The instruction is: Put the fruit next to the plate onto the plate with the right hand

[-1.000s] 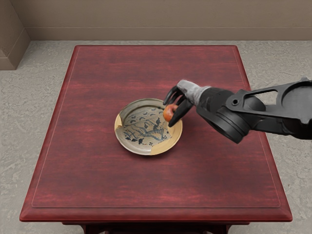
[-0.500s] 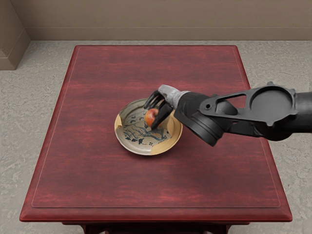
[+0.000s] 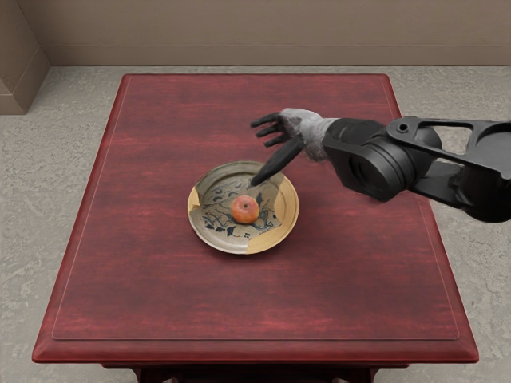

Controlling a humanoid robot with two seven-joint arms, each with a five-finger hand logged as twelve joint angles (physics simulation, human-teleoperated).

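A small red-orange fruit (image 3: 245, 209) lies in the middle of the round patterned plate (image 3: 209, 230), which sits near the centre of the dark red table (image 3: 144, 303). My right hand (image 3: 270, 142) hovers above the plate's far right rim, up and to the right of the fruit, its fingers spread and holding nothing. One long finger points down toward the plate. The right arm (image 3: 407, 163) comes in from the right edge. No left arm shows.
The table's raised border (image 3: 255, 345) runs along the front edge. Grey floor (image 3: 48, 159) surrounds the table, and a beige wall runs along the back.
The hand carried the fruit leftward over the plate, let it go, then drew back up and to the right. The fruit now rests on the plate.
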